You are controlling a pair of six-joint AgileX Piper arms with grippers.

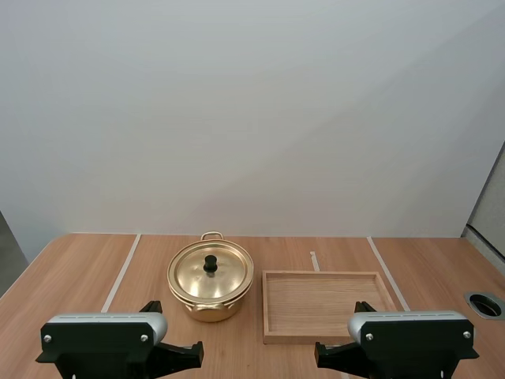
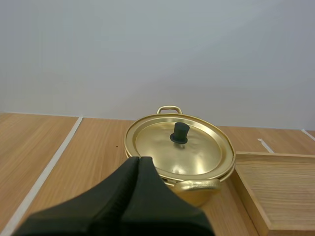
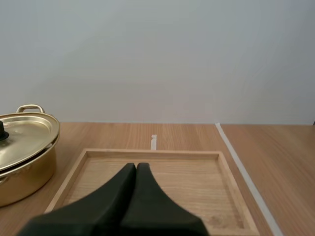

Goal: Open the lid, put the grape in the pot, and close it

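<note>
A golden pot [image 1: 210,283] stands mid-table, its lid [image 1: 211,271] on, with a black knob [image 1: 211,264]. The left wrist view has the pot [image 2: 179,153] and its knob [image 2: 180,132] just ahead of my left gripper [image 2: 140,159], whose fingers lie together as one dark wedge holding nothing. Before my right gripper [image 3: 136,166], also shut on nothing, lies a wooden tray [image 3: 152,156], and the pot [image 3: 24,157] sits beside that tray. Both arms rest at the table's near edge.
The wooden tray [image 1: 325,275] lies right of the pot with nothing in it. White tape lines [image 1: 120,273] run across the wooden table. A round cable port [image 1: 484,303] sits at the far right edge.
</note>
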